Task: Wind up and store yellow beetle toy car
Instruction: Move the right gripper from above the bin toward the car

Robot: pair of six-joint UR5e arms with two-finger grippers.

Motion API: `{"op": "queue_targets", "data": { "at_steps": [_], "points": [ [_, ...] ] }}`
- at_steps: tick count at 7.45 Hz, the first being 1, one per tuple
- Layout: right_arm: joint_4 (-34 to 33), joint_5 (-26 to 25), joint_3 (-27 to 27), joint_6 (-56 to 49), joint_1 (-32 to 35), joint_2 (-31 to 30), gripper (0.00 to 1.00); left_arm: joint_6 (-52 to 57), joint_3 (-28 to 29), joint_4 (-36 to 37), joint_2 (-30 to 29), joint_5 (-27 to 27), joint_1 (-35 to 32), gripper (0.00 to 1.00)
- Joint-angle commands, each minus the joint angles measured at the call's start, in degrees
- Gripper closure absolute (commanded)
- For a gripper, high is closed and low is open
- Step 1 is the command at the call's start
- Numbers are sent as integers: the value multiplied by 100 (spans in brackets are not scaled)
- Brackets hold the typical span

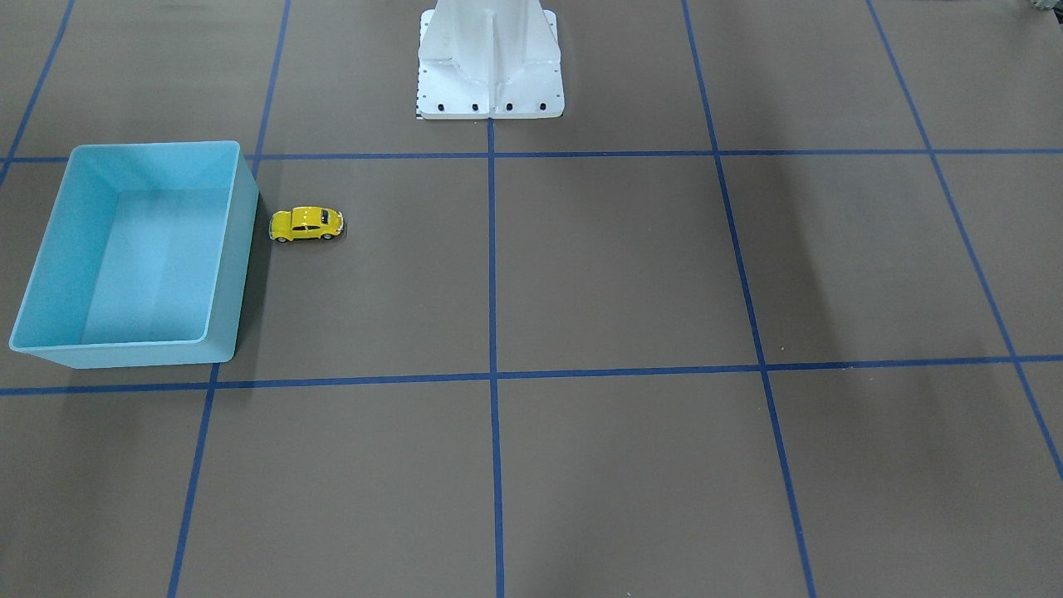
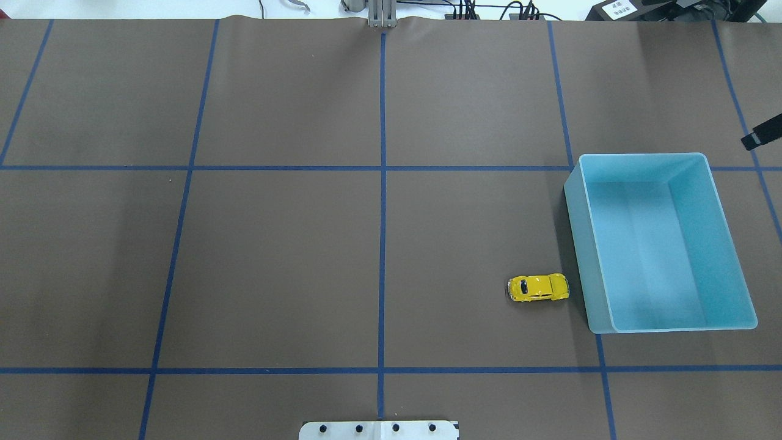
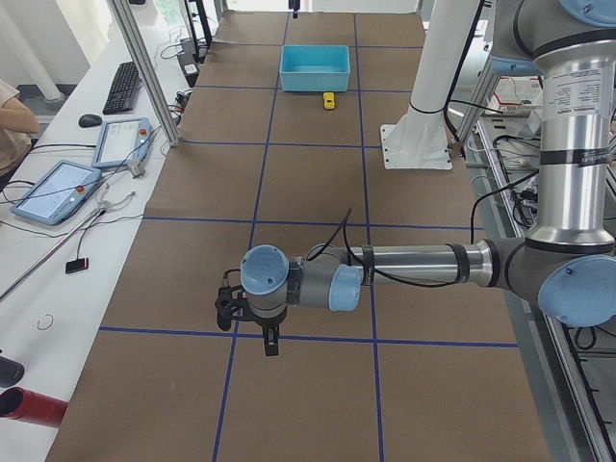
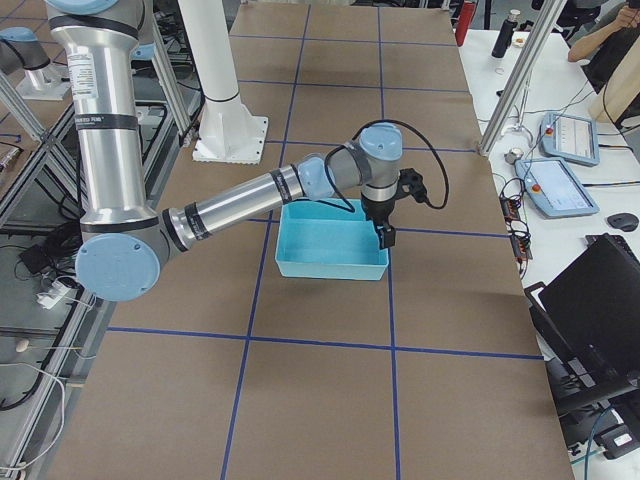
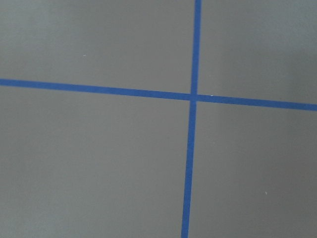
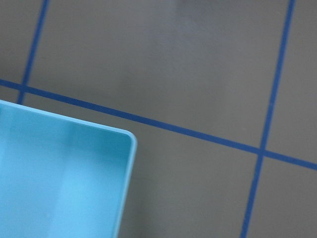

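The yellow beetle toy car [image 1: 306,224] stands on its wheels on the brown table, just beside the long wall of the light-blue bin [image 1: 242,257]. The overhead view shows the same car [image 2: 538,288] a small gap left of the bin [image 2: 577,235]. Nothing lies in the bin. My left gripper [image 3: 270,345] hangs over a tape crossing far from the car [image 3: 328,100]; I cannot tell if it is open or shut. My right gripper [image 4: 385,237] hovers over the bin's far corner [image 4: 384,262], only a dark tip [image 2: 759,137] showing overhead; its state is unclear. In the exterior right view the car is hidden.
Blue tape lines divide the brown table into squares. The white robot base [image 1: 490,75] stands at the table's middle edge. Along the operators' side lie tablets [image 3: 56,189], a keyboard [image 3: 122,87] and frame posts [image 3: 144,67]. A person's arm [image 3: 12,108] rests there.
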Motion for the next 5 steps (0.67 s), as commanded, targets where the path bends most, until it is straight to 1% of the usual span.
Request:
{"op": "queue_targets", "data": {
  "at_steps": [1, 2, 3, 4, 5],
  "points": [
    [33, 72, 774, -102, -1051, 154, 0, 0, -46, 127, 32, -16, -44, 0],
    [33, -311, 1266, -112, -1666, 189, 0, 0, -46, 127, 50, -25, -44, 0],
    [42, -472, 1584, -120, -2203, 181, 0, 0, -38, 118, 59, -34, -44, 0],
    [94, -778, 1804, -321, -2765, 163, 0, 8, -3, 66, 94, -34, -44, 0],
    [365, -1121, 1807, -888, -3049, 15, 0, 43, -11, 31, 172, -34, -44, 0]
  ]
}}
